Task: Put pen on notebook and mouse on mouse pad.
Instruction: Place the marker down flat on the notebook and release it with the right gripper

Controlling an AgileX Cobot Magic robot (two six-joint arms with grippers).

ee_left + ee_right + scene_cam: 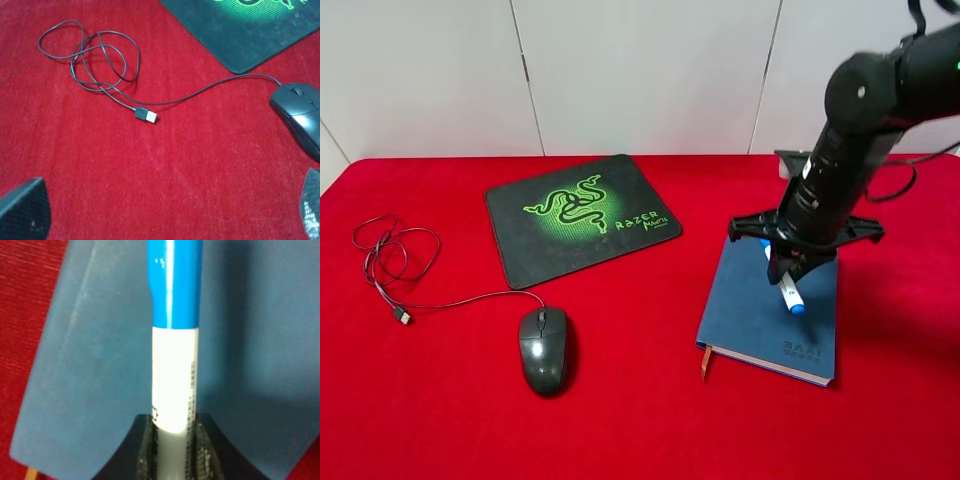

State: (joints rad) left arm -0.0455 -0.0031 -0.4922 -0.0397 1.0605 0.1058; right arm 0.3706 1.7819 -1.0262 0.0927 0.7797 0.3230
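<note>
Right fingers [144, 446] clamped on the pen [172, 380], its long axis slanting down over the notebook [90, 390]; left fingers [22, 210] spread wide, empty, with the mouse [300, 117] well away from them.

Mouse [543, 350] before mouse pad [582, 218]; notebook [750, 320] right; pen [788, 290] over notebook.

Glossy black jointed arm [868, 105], black right claw [786, 272].
</note>
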